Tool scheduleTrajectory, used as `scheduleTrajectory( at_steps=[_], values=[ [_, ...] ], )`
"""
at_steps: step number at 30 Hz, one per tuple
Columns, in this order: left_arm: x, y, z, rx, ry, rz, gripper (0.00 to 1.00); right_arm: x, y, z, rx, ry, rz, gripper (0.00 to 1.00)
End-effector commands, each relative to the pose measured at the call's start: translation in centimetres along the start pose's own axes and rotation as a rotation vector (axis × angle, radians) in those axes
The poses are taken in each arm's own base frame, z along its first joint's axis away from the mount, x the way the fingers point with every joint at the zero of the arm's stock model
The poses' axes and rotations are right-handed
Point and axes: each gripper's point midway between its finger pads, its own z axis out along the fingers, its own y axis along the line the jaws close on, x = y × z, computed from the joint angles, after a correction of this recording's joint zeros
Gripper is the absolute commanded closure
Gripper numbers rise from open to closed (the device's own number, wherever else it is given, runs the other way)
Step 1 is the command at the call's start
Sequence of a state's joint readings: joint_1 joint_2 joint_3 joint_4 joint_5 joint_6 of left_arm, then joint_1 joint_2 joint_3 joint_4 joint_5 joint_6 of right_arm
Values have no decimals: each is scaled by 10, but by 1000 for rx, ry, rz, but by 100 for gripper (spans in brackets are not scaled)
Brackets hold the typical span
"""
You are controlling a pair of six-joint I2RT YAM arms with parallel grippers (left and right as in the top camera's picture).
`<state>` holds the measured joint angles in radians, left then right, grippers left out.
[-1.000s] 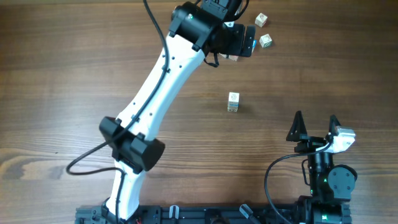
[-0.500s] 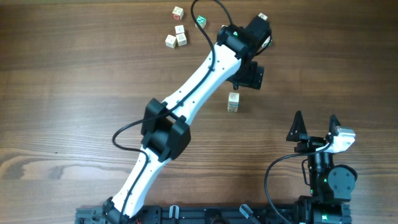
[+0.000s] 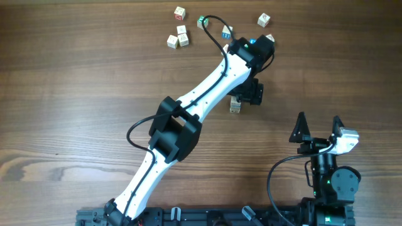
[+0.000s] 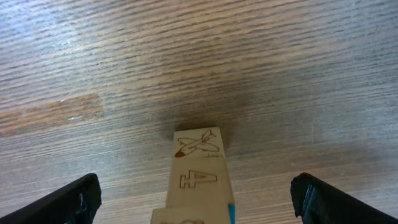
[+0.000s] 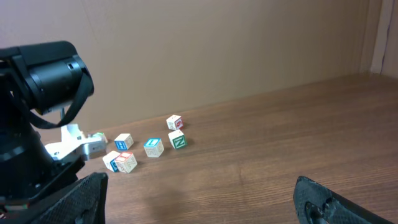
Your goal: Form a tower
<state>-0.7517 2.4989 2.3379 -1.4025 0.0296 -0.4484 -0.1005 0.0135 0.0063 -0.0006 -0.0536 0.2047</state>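
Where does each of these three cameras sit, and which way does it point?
Overhead: fixed above the table, looking straight down; shows the left gripper at the tower, the right gripper apart.
Left wrist: rides that left gripper, looking down at the tower between its own open fingers.
Right wrist: on the right gripper, facing across the table toward loose cubes; own fingers at bottom corners.
Shared: overhead and left wrist show the tower.
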Motion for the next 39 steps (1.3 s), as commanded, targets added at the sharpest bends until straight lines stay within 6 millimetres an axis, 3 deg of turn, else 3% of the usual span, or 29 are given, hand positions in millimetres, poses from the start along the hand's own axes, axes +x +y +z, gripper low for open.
scheduleTrajectory(
  at_steps=[1, 5, 39],
  values=[
    [6, -1, 20, -4, 35, -10, 0, -1, 4, 0, -20, -4, 6, 0],
    [11, 1, 29, -13, 52, -8, 0, -1, 4, 0, -20, -4, 6, 0],
    [-1, -5, 33, 8, 8, -30, 0, -1, 4, 0, -20, -4, 6, 0]
  ],
)
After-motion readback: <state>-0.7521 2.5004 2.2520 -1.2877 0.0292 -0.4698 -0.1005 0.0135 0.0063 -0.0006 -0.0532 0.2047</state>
